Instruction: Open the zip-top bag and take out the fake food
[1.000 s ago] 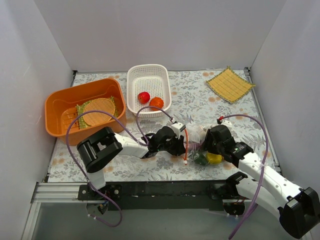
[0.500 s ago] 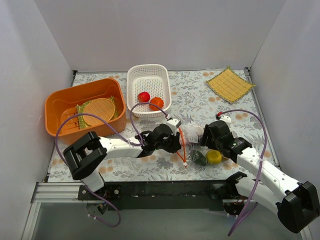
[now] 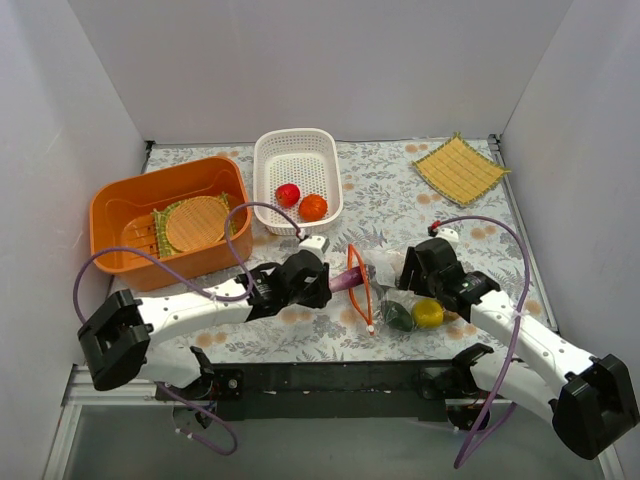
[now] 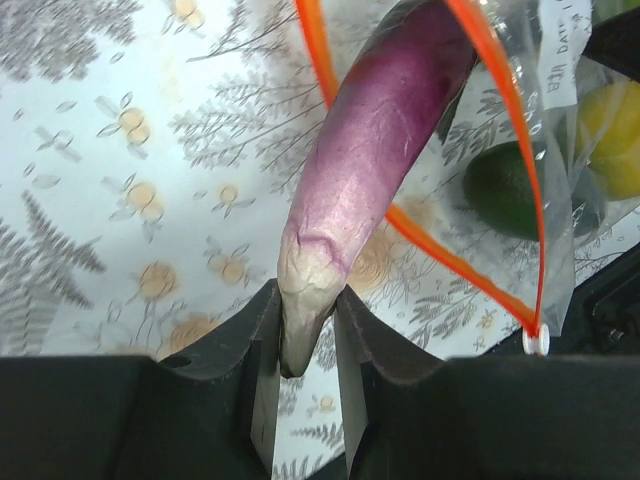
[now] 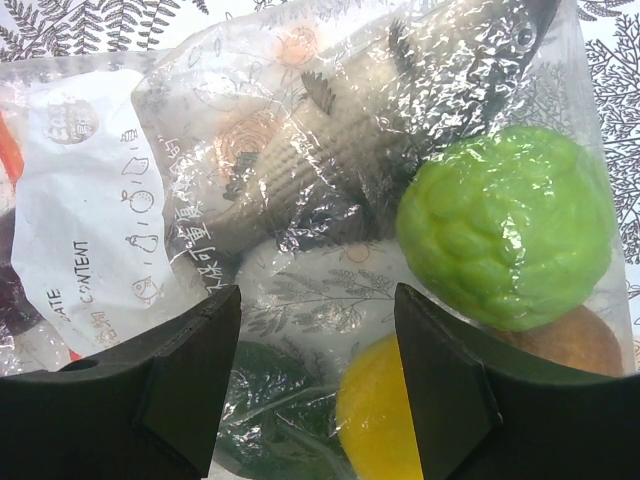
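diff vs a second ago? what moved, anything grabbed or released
The left gripper, shut on the pale tip of the purple toy eggplant, drew back leftward and pulled it part-way out through the orange-edged mouth of the zip-top bag. The right gripper hangs open above the bag, about where it was. Unchanged: dark green toy and yellow toy inside the bag, white basket, orange bin.

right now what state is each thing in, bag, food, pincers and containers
zip-top bag: open, lying flat, more fake food inside
purple eggplant: half out of the bag mouth, tip pinched
left pincer: shut on the purple eggplant
right pincer: open, over the bag
white basket: holds a red piece and an orange piece
orange tub: holds woven mats
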